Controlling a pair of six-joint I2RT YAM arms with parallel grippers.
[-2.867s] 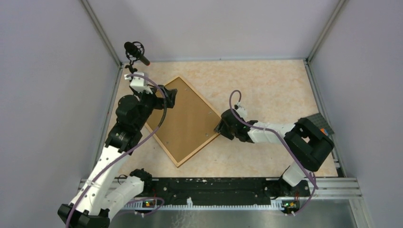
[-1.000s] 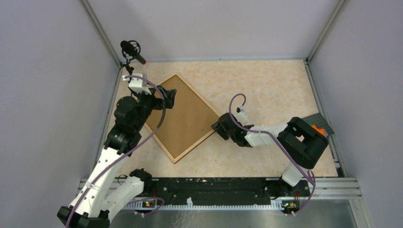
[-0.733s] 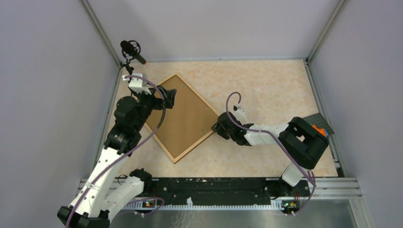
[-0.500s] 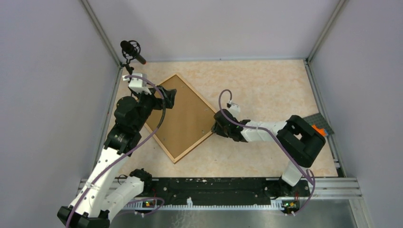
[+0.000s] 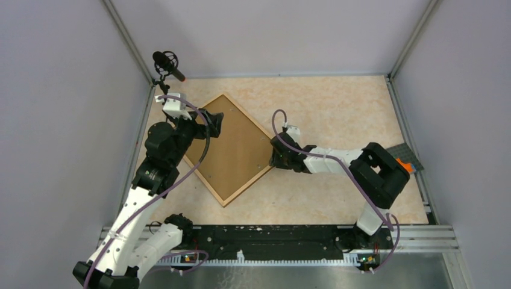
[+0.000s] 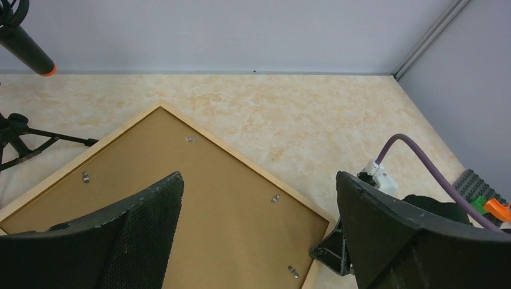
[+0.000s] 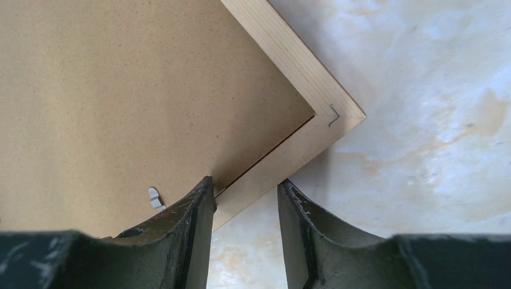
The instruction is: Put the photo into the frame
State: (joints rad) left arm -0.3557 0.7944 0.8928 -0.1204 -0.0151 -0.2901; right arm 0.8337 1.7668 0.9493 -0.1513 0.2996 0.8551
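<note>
The light wood frame (image 5: 248,118) lies face down and turned like a diamond on the beige table. The brown backing board (image 5: 232,150) sits in it, with small metal clips (image 7: 155,197) along its edge. The photo is hidden. My left gripper (image 5: 214,123) hovers open over the board's far-left part; in the left wrist view (image 6: 259,177) its fingers are spread wide. My right gripper (image 5: 274,158) is at the frame's right corner. In the right wrist view (image 7: 245,182) it is narrowly open, one finger over the board's edge, the other over the table, with the moulding (image 7: 289,60) between.
A black microphone on a small tripod (image 5: 169,65) stands at the back left corner, close to the frame. A grey studded plate with orange and green bricks (image 5: 405,159) lies at the right edge. Grey walls enclose the table on three sides.
My right gripper has moved back and left along the frame's right corner, its wrist turning. The frame shifted slightly left at first. The left arm has not moved.
</note>
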